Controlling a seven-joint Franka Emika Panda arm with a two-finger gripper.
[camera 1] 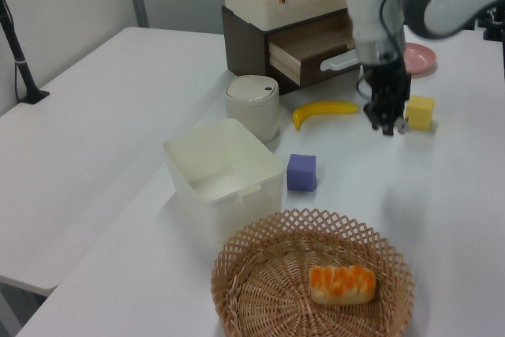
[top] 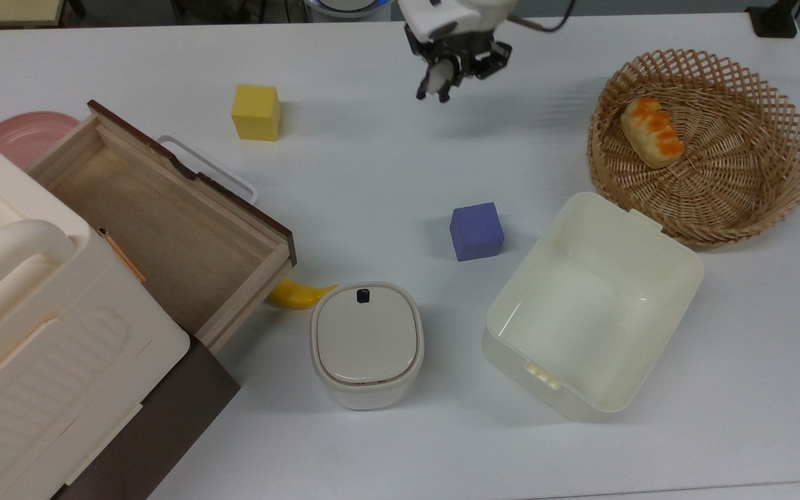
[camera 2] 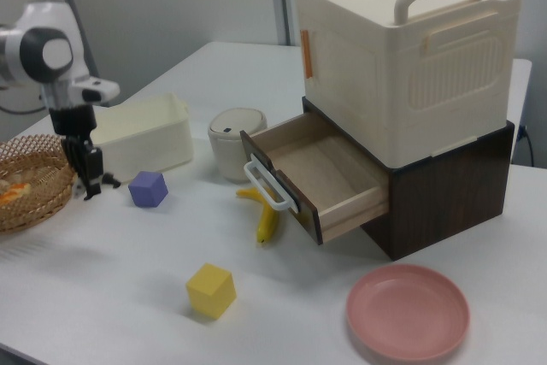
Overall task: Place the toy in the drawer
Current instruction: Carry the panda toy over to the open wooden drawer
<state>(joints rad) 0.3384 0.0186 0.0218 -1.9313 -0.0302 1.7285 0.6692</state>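
Observation:
My gripper (top: 435, 89) hangs above the table near the top view's upper edge, shut on the toy (top: 433, 78), a tiny black-and-white figurine pinched between the dark fingers. In the left view the gripper (camera 1: 388, 121) is just left of the yellow cube, and in the right view the gripper (camera 2: 88, 184) hangs left of the purple cube. The drawer (top: 164, 229), light wood with a dark front edge and a white handle, stands pulled out and empty at the top view's left. The open drawer (camera 1: 316, 43) also shows in the left view, and the drawer (camera 2: 320, 164) in the right view.
A yellow cube (top: 256, 112), a purple cube (top: 476, 231) and a banana (top: 299, 294) lie on the white table. A cream bin (top: 591, 305), a lidded white pot (top: 367, 344), a wicker basket (top: 775, 104) holding bread (top: 651, 132) and a pink plate (top: 25, 135) stand around.

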